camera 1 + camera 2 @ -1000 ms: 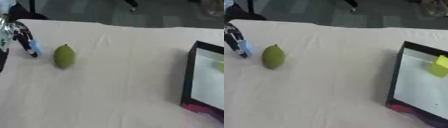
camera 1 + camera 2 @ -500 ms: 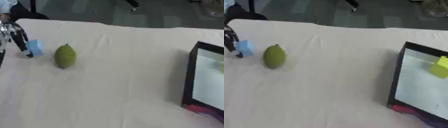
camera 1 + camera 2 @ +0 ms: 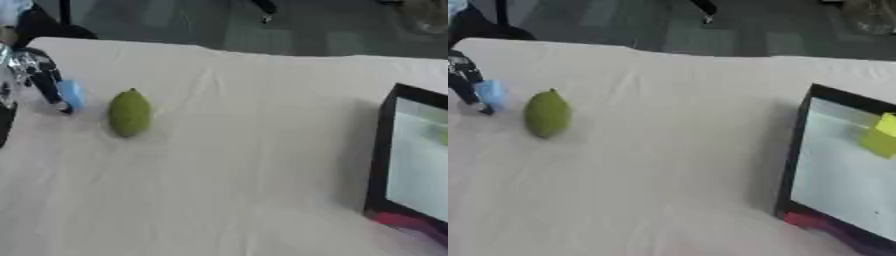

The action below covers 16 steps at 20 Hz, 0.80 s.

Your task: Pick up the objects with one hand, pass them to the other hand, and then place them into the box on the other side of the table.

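Done: yellow block (image 3: 883, 134) sits in box (image 3: 802, 150), far across from your left hand (image 3: 31, 75) | Now: fingers curl on blue piece (image 3: 72, 94), at the cloth | Left: pass, box; fruit (image 3: 129, 112) waits just beside | Right hand unseen.

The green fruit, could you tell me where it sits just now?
The green fruit lies on the white tablecloth at the left side, just right of the small blue object at the left hand.

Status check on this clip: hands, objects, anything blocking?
Left hand at far left, fingers against small blue object. Right hand not in view. Green lemon-shaped fruit on table; yellow block in box. Nothing blocking.
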Tool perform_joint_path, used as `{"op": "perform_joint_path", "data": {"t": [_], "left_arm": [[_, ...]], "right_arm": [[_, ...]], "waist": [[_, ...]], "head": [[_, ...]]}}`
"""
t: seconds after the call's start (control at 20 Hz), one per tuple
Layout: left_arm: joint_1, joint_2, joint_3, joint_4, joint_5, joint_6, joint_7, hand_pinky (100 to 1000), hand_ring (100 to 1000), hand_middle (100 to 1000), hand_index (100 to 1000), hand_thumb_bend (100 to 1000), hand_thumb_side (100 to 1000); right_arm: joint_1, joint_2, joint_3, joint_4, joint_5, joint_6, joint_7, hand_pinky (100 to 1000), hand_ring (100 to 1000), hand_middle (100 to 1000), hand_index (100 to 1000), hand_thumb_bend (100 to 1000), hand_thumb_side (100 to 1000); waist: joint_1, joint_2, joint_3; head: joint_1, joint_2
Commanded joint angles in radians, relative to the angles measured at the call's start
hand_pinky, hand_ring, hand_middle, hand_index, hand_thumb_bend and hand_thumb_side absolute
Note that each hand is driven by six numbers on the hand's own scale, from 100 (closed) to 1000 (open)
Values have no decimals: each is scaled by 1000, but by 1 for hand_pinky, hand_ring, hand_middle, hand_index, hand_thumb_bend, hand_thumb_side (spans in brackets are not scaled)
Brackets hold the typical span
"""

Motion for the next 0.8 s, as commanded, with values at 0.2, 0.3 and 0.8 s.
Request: {"op": "perform_joint_path", "data": {"t": [0.2, 0.3, 0.8], "left_arm": [[-16, 18, -5, -16, -4, -8, -21, 790, 741, 598, 542, 454, 100], [-17, 18, -9, -26, -5, -17, -19, 786, 734, 592, 532, 435, 100], [-16, 37, -48, -143, 98, -98, -16, 771, 701, 553, 508, 341, 100]], "right_arm": [[1, -26, -10, -8, 4, -8, 0, 1000, 1000, 1000, 982, 100, 502], [4, -29, -10, -7, 2, -11, 0, 1000, 1000, 1000, 982, 100, 500], [25, -53, -16, -10, -21, -19, -4, 1000, 1000, 1000, 981, 100, 488]], "waist": [[-11, -15, 2], [-10, -21, 3], [0, -59, 14]], "head": [[0, 2], [-8, 6], [-57, 31]]}}
